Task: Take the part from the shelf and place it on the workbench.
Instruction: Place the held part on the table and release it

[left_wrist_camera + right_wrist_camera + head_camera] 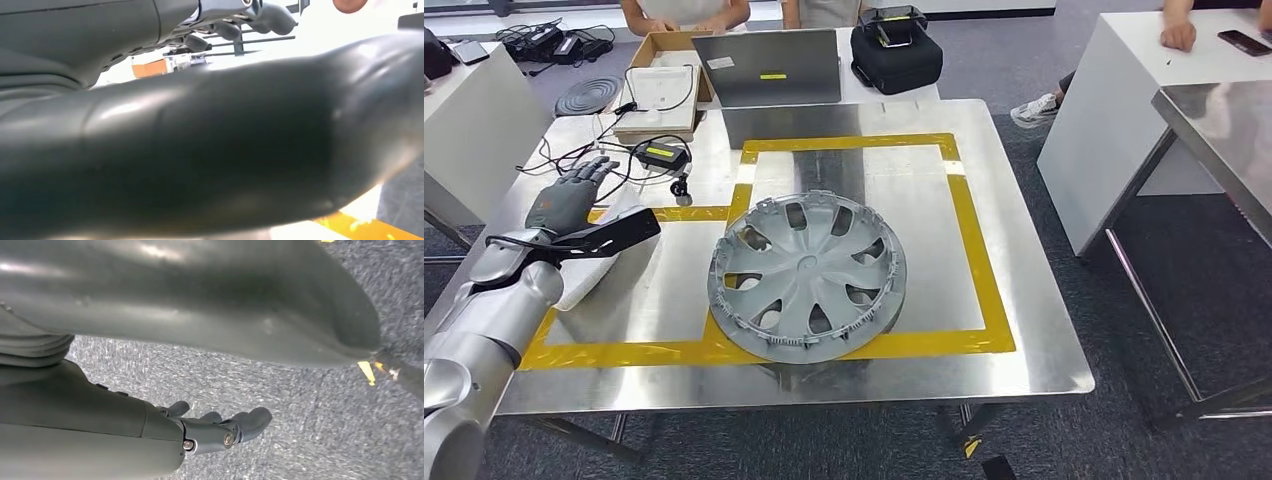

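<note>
The silver hubcap lies flat on the steel workbench, its near rim overlapping the yellow tape outline on the near side, its left rim overlapping the marked square's left line. From where things lie, I'd say the placing is done and what's left is only for the arm to clear off. The left hand is up over the far left corner of the bench, well apart from the hubcap, fingers stretched out and spread, holding nothing; below it there's a white sheet or bag on the table, though I can't tell if the hand touches it. The right hand hangs down over the grey carpet, fingers loosely curled but parted, nothing in them. Behind the bench sit a laptop, a black bag and a cardboard box, with people at the far tables.
</note>
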`<state>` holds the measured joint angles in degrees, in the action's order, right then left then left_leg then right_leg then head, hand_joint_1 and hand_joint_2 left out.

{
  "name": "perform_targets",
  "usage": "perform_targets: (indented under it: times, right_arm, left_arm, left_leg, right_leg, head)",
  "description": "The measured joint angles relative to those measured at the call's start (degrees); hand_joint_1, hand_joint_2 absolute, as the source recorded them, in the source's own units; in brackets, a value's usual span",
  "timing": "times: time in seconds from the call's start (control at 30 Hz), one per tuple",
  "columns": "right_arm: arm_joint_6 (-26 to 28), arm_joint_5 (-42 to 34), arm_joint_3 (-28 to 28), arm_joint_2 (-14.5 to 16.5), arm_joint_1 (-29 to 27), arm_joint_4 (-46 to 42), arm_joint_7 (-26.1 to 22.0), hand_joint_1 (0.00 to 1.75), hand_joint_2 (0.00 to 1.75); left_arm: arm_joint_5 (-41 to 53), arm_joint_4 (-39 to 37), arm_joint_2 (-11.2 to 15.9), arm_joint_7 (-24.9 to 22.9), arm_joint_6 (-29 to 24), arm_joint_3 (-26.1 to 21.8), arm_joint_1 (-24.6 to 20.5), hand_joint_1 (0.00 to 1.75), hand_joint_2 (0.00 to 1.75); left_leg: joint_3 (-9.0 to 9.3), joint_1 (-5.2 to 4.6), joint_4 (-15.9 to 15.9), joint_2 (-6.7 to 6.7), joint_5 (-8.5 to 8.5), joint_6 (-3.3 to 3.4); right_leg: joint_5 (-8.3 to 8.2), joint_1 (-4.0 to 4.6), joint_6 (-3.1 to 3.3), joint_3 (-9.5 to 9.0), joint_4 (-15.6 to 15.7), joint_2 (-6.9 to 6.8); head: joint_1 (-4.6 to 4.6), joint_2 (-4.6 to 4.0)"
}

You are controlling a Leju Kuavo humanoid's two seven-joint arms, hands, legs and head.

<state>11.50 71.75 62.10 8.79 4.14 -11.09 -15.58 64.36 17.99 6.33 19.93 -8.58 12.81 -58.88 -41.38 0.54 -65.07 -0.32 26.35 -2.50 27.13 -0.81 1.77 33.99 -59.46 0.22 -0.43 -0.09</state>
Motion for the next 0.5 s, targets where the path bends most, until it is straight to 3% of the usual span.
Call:
perform_targets:
  times: [0.07, 0.1, 0.13, 0.17, 0.23, 0.3, 0.4, 0.47, 0.5]
  right_arm:
    - [0.0, -0.1, 0.0, 0.0, -0.1, 0.0, 0.0, 0.00, 0.00]
    - [0.0, -0.1, 0.0, 0.0, -0.1, 0.0, 0.0, 0.00, 0.00]
    - [0.0, -0.2, 0.0, 0.0, -0.1, 0.0, 0.0, 0.00, 0.00]
    - [0.0, -0.2, 0.0, 0.0, -0.1, 0.0, 0.0, 0.00, 0.00]
    - [0.0, -0.3, 0.0, 0.0, -0.1, 0.0, 0.0, 0.00, 0.00]
    - [0.0, -0.4, 0.0, 0.0, -0.1, 0.0, 0.1, 0.00, 0.00]
    - [0.1, -0.5, 0.0, 0.0, -0.1, 0.0, 0.3, 0.00, 0.00]
    - [0.1, -0.6, 0.1, 0.0, -0.1, 0.0, 0.3, 0.00, 0.00]
    - [0.2, -0.6, 0.1, 0.0, -0.1, 0.0, 0.3, 0.00, 0.00]
  left_arm:
    - [0.0, -0.1, -0.1, 0.0, 0.0, 0.0, 0.0, 0.00, 0.00]
    - [0.0, -0.2, -0.1, 0.0, 0.1, 0.0, 0.1, 0.00, 0.00]
    - [0.0, -0.3, -0.2, 0.0, 0.1, 0.0, 0.2, 0.00, 0.00]
    - [0.0, -0.3, -0.2, 0.0, 0.1, 0.0, 0.2, 0.00, 0.00]
    - [0.1, -0.3, -0.3, 0.0, 0.1, 0.0, 0.0, 0.00, 0.00]
    - [0.2, -0.2, -0.5, 0.0, 0.2, 0.0, -0.2, 0.00, 0.00]
    - [0.4, -0.3, -0.8, 0.0, 0.4, 0.0, -0.3, 0.00, 0.00]
    - [0.5, -0.3, -1.1, -0.1, 0.4, 0.0, -0.4, 0.00, 0.00]
    - [0.5, -0.3, -1.2, -0.1, 0.4, 0.0, -0.4, 0.00, 0.00]
  left_leg:
    - [-2.24, 0.03, -7.6, 0.03, 4.34, -0.27]
    - [-2.39, 0.03, -9.6, 0.03, 5.24, -0.27]
    - [-1.41, 0.02, -9.4, 0.03, 5.14, -0.17]
    - [0.78, 0.01, -6.7, 0.03, 4.23, 0.02]
    - [6.36, -0.18, 1.4, 0.03, 2.38, 0.58]
    - [9.06, -0.52, 5.9, 0.01, 1.66, 1.20]
    - [8.76, -0.59, 6.3, 0.07, 0.79, 2.26]
    - [8.27, -0.29, 6.7, 0.22, -0.11, 3.15]
    - [7.83, -0.24, 6.8, 0.31, -0.55, 3.47]
  right_leg:
    - [-0.61, 0.08, 0.17, 0.84, 0.0, -0.01]
    - [-0.93, 0.13, 0.15, 1.26, -0.1, -0.01]
    - [-1.23, 0.16, 0.08, 1.64, -0.1, -0.01]
    - [-1.52, 0.18, -0.03, 1.96, -0.1, -0.01]
    - [-2.03, 0.28, -0.44, 2.40, -0.1, -0.02]
    - [-2.52, 0.35, -1.08, 2.63, 0.0, -0.04]
    - [-3.04, 0.30, -2.14, 2.82, 0.1, -0.01]
    - [-0.82, 0.29, -2.70, 3.85, -2.2, 0.01]
    - [1.55, 0.19, -2.94, 5.03, -5.3, 0.02]
  head:
    - [-0.03, 0.00]
    - [-0.04, 0.00]
    - [-0.03, 0.00]
    - [-0.03, 0.00]
    - [-0.01, 0.00]
    - [0.01, 0.00]
    - [0.03, 0.00]
    - [0.18, 0.00]
    - [0.25, 0.00]
